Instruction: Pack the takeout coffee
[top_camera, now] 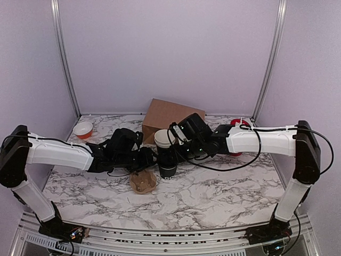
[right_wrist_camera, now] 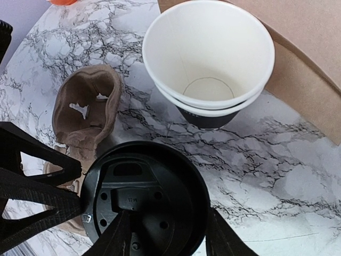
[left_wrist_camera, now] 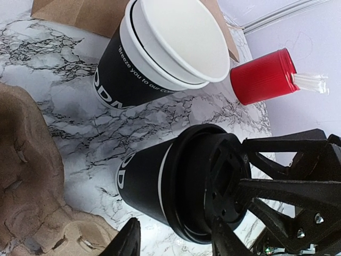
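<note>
Cups (right_wrist_camera: pixel 208 58) stacked beside takeout coffee (right_wrist_camera: pixel 144 197); carrier (right_wrist_camera: pixel 85 106) near — seemingly cardboard.

Pale lilac walls (top_camera: pixel 170 53) enclose a white marble-patterned table (top_camera: pixel 213 197).

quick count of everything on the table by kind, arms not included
lidded cup: 1
open cups: 2, nested one inside the other
red container: 1
cardboard drink carrier: 1
brown bag: 1
small bowl: 1
total: 7
</note>
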